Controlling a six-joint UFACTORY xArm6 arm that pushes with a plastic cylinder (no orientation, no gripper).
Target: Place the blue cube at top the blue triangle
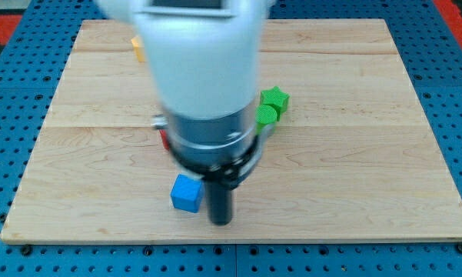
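Observation:
The blue cube [186, 193] lies on the wooden board [353, 154] near the view's bottom, left of centre. My tip [221, 221] is just to the cube's right and slightly below it, very close to its right side; I cannot tell if they touch. The blue triangle does not show; the arm's white and grey body [204, 77] hides the middle of the board.
A green star-shaped block [275, 98] and a green round block [267, 115] sit right of the arm. A sliver of a red block [163, 139] shows at the arm's left edge. An orange-yellow block [137, 48] lies near the view's top left.

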